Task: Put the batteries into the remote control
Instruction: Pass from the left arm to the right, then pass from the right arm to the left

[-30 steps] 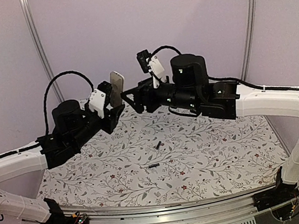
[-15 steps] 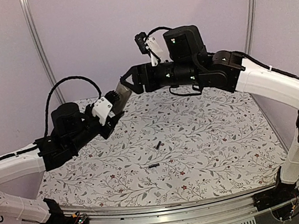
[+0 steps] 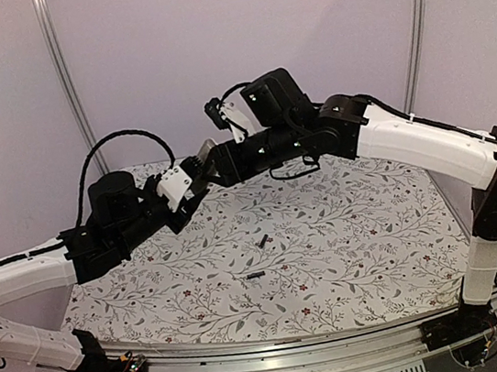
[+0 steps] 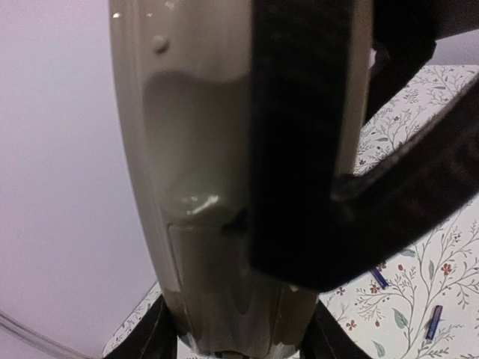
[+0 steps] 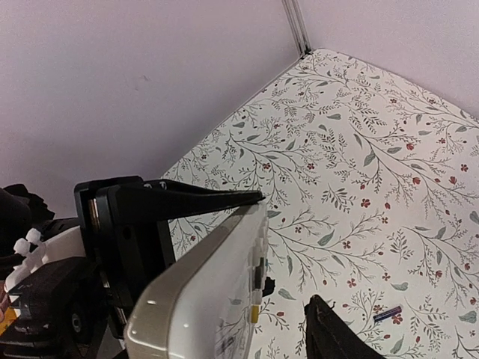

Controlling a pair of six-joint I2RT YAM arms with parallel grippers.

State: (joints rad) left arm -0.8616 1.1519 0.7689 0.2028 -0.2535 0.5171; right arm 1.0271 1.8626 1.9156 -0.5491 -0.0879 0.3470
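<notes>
Two batteries lie at six o'clock of the remote my left pincer grasps; my right pincer straddles it, clamp unclear. Likely next: pinch firmly, let go with my left.

- The right arm swung left toward the left arm, bringing the right gripper over the free end of the remote control.
- Its jaws narrowed around the handset.
- The left gripper tipped the remote from upright to slanting.
</notes>
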